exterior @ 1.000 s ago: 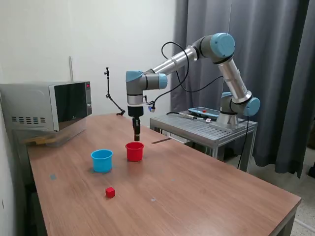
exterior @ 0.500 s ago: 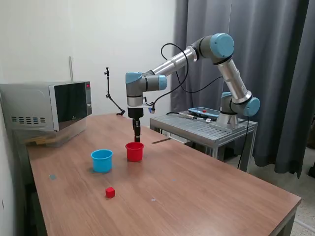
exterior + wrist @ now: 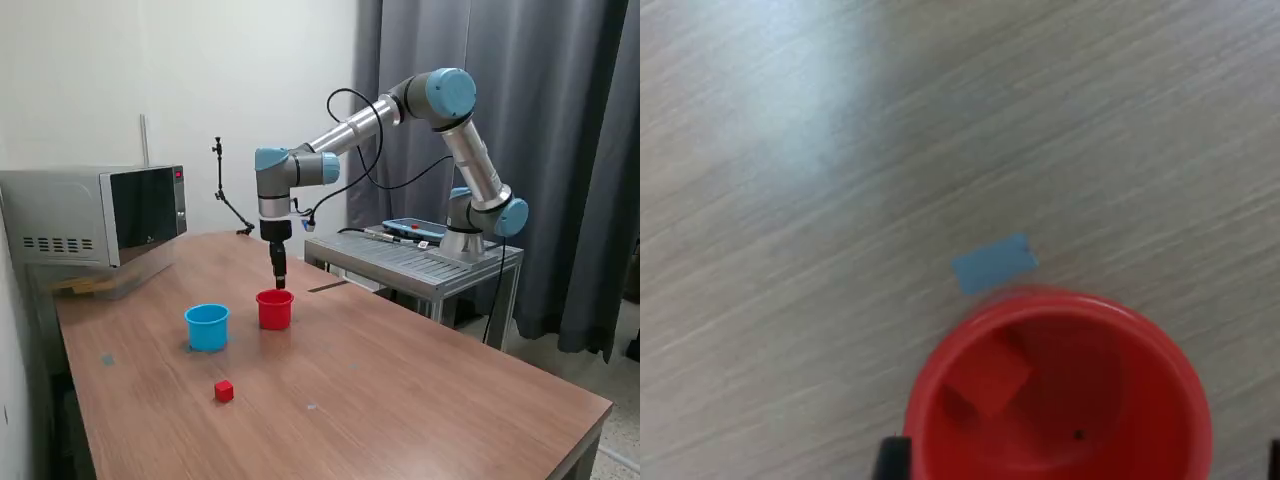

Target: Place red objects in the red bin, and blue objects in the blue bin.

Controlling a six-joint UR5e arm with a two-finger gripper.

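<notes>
The red cup (image 3: 274, 310) stands mid-table, with the light blue cup (image 3: 207, 327) just to its left in the exterior view. My gripper (image 3: 279, 283) hangs straight down just above the red cup's rim. In the wrist view one red cube (image 3: 985, 378) lies inside the red cup (image 3: 1175, 350). A dark fingertip (image 3: 892, 460) shows at each side of the cup, wide apart, with nothing between them. A second red cube (image 3: 224, 391) lies on the table in front of the cups. No dark blue cubes are in view.
A microwave (image 3: 95, 215) stands at the table's back left. A metal stand (image 3: 415, 255) carrying the arm's base and a tablet is at the exterior view's right. A thin black stand (image 3: 225, 190) is behind. A bit of blue tape (image 3: 994, 263) lies beside the red cup.
The gripper has stayed over the red cup with almost no movement. Cups and the loose red cube have not moved.
</notes>
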